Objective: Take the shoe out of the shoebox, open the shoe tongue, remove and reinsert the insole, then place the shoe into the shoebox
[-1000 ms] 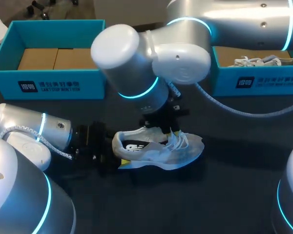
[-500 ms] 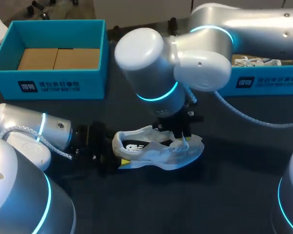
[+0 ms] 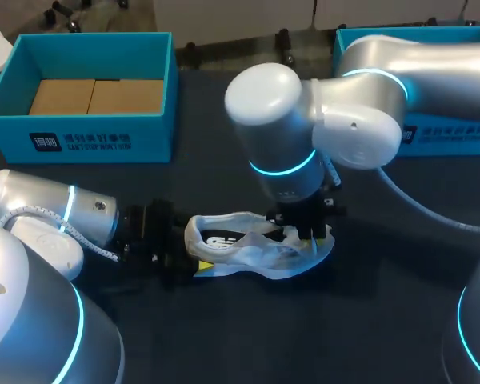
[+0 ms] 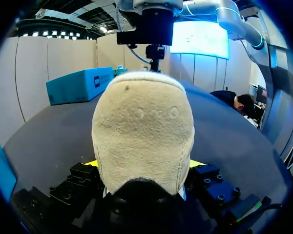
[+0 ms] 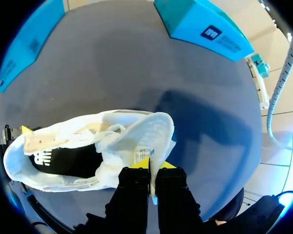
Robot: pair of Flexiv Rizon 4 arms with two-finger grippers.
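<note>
Right pincer (image 5: pixel 150 165) is clamped on the white padded tongue (image 5: pixel 151 134) of the white-and-black mesh running shoe (image 3: pixel 240 248). The yellow tips meet on the tongue's thin, labelled edge. Left pincer (image 4: pixel 142 165) grips the shoe's heel from both sides.

The shoe stands on its sole on the dark table (image 3: pixel 368 320), nearer the near edge than the far one. Its heel points toward the left edge. It is well apart from the teal cardboard shoebox (image 3: pixel 104 140) at the far left corner.

The step in hand looks like opening the tongue. It is best drawn low and slowly toward the toe, with the heel grip firm so the shoe neither slides nor lifts. The bite is shallow and could slip.

The insole is easy to make out. A beige strip shows inside the heel. The right arm hides the toe and laces from above. The heel blocks the left wrist's view into the shoe.
</note>
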